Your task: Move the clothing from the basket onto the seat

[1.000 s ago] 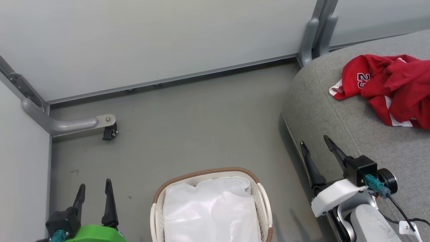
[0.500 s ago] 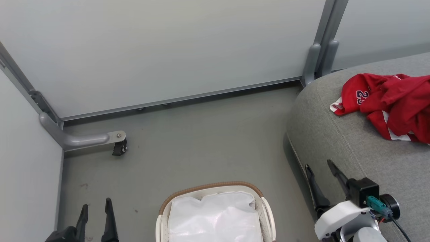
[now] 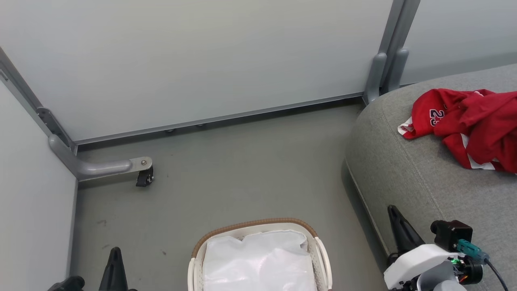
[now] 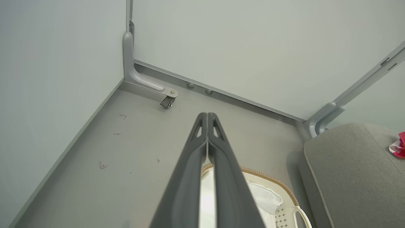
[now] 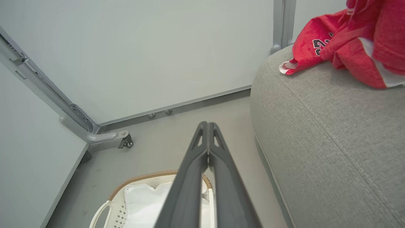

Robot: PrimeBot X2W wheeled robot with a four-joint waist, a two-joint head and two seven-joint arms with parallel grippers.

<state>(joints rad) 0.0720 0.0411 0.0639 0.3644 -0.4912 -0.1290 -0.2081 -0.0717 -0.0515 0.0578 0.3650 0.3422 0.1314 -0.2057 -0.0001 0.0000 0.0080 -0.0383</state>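
Head view: you see the clothing (image 3: 472, 121) lying on the seat (image 3: 404, 169), up-right of the nearer right gripper (image 3: 392, 211); it and the left gripper (image 3: 115, 255) are pinched together, empty

Red sports clothing (image 3: 472, 121) is laid on the grey fabric seat (image 3: 404, 173) at two o'clock; the white plastic basket (image 3: 254, 223) is placed at six.
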